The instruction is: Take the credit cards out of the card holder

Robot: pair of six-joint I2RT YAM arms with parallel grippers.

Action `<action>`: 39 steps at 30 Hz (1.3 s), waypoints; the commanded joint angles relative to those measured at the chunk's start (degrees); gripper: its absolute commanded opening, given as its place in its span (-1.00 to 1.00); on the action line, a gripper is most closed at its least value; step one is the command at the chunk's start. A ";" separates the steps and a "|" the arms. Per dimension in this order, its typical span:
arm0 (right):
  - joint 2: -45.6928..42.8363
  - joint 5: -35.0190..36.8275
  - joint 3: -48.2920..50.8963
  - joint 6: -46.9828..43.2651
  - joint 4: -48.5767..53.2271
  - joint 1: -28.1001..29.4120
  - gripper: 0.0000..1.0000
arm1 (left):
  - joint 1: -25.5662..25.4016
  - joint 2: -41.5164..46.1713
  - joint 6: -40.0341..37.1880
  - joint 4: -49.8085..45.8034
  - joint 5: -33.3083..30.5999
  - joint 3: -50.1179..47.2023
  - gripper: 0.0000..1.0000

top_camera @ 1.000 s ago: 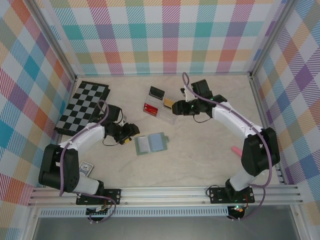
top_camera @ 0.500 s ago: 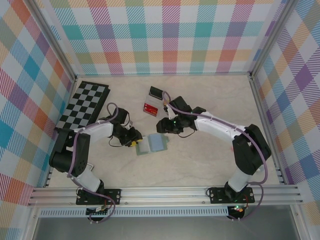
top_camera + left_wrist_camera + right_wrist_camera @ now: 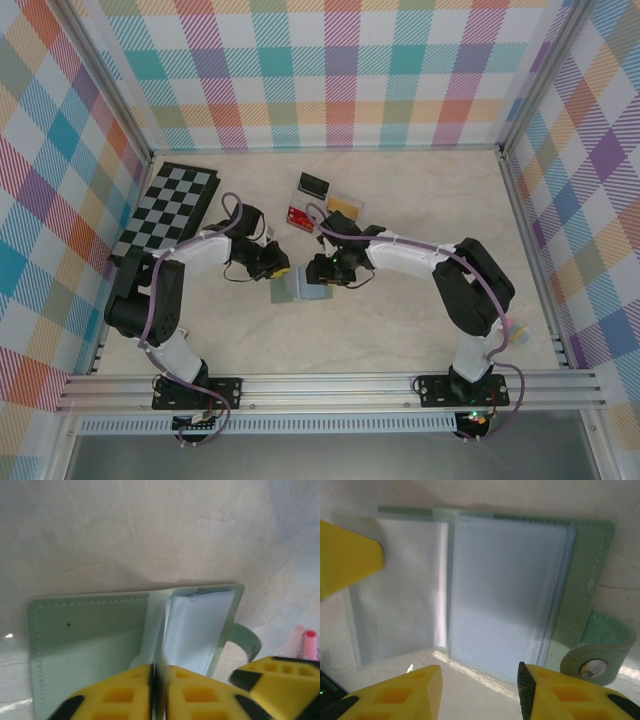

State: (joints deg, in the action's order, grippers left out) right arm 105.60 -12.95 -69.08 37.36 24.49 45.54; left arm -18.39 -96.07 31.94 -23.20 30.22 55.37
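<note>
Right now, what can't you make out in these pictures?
- Top view: both arms' jaws cover much of the small grey-green folding wallet.
- Right wrist view: its frosted pale blue sleeves hide whether any card is inside.
- Left wrist view: the wallet's near edge is cut off by the frame and by the left jaws pinching a sleeve.
- Top view: print on the yellow plastic card and red plastic card is too small to read.

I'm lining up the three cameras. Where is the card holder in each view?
Top external: card holder just left of centre.
Left wrist: card holder lower middle, lying open.
Right wrist: card holder spans most of the frame.
Shared landmark: its snap strap, at the holder's right edge in both wrist views.
</note>
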 commanded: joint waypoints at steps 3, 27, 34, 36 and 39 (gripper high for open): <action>2.19 4.60 -1.75 3.14 2.98 0.78 -0.11 | -0.77 1.95 -2.50 -6.50 -6.29 2.30 -0.27; 5.47 12.36 -6.76 2.41 10.11 1.39 -0.11 | -2.71 -0.71 -0.39 -3.10 -4.88 -1.75 -0.76; 6.00 14.86 -7.58 1.77 11.45 1.48 -0.09 | -2.79 -3.24 -0.76 -3.13 -5.21 -2.54 -0.80; 6.54 15.55 -8.06 1.53 12.10 1.48 -0.08 | -2.79 -3.53 -0.93 -3.42 -5.82 -2.55 -0.82; 7.53 15.54 -8.65 1.05 12.72 1.57 -0.08 | -2.79 -3.93 -1.05 -3.67 -6.39 -2.62 -0.82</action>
State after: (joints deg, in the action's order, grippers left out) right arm 111.66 1.17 -76.03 39.62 34.79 46.61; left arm -20.67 -98.67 31.22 -26.50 24.84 53.76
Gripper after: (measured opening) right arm 0.460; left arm 0.090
